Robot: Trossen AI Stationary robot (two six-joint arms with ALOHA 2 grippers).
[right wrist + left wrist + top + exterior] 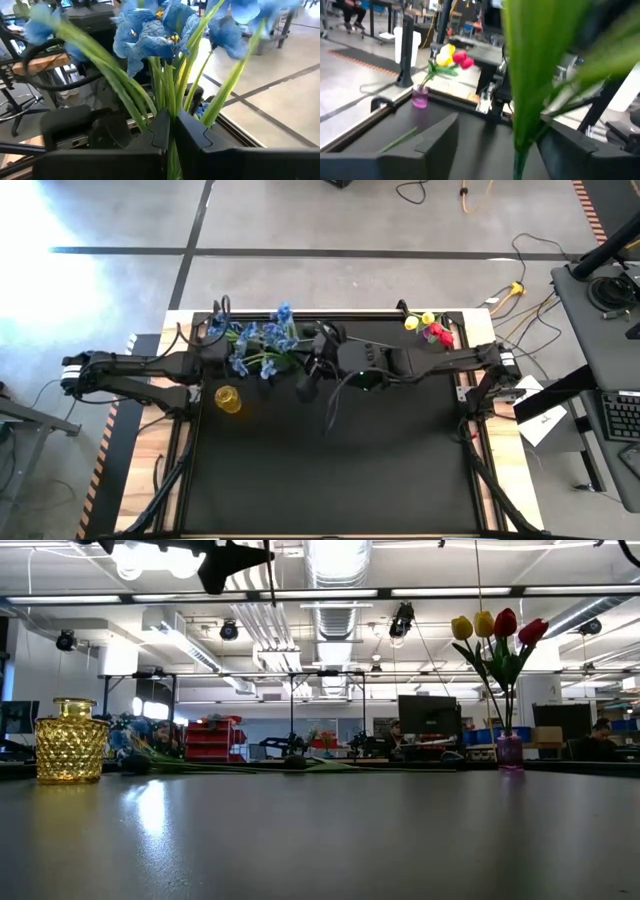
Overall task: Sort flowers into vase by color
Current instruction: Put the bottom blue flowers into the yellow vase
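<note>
Blue flowers clamped at the stems by the right gripper, over the table's far half.

The right gripper (169, 131) is closed on the bunched stems of the blue flowers (150, 35); judged light, limp and springy, they are best held low on the stems, clear of the soft petals; the left gripper (497, 142) stands wide open with a green leaf (540, 65) between its fingers, gripping nothing; the yellow vase (228, 399) sits just beside the bunch, near the table's left edge; the near table (330, 480) offers free room; the yellow and red tulips (430, 328) stand in a small purple vase (510, 750) at the far right edge, well apart.
</note>
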